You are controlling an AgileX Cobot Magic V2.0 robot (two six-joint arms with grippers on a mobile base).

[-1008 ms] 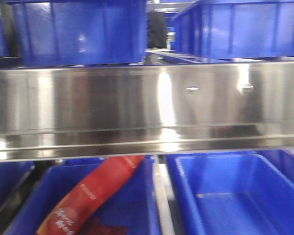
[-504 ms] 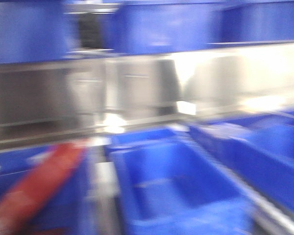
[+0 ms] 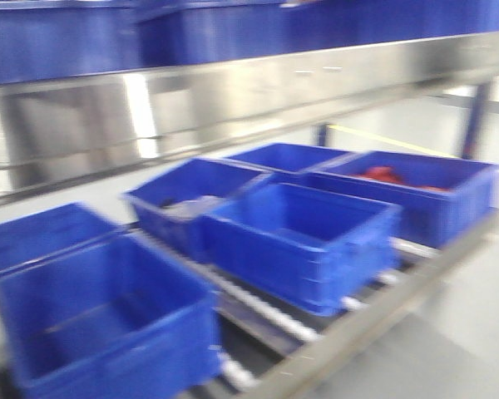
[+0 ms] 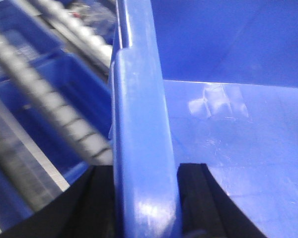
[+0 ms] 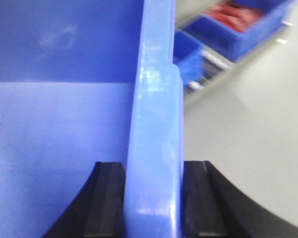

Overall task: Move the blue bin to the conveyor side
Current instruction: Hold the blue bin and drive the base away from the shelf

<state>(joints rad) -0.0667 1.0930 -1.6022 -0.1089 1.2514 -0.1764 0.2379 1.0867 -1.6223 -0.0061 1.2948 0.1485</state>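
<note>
Steel filled the front view a second ago, the rack's shiny rail (image 3: 233, 100) running level straight across with a long red packet in a bin beneath it. Now the view has swung: the rail slants up toward the far right, the red packet is gone from sight, and the lower roller lane (image 3: 270, 314) shows with several spare bins (image 3: 303, 249) on it. One at the far right holds something red (image 3: 387, 176). Grey floor (image 3: 474, 316) has come into view at the right (everything here is motion-blurred).

The blue bin (image 4: 228, 148) shows only in the wrist views. It is glossy, its inside bare and lightly scuffed, with a thick rolled rim (image 4: 139, 124).

The left tool (image 4: 145, 198) is closed to the rim's width, one black finger (image 4: 97, 198) outside the wall and one inside, clamping the bin's left side. The right tool (image 5: 153, 198) pinches the opposite rim the same way, a black pad (image 5: 109, 198) pressed on each face.

Rollers and other bins lie beyond the left wall; floor and the rack's end lie beyond the right wall.
</note>
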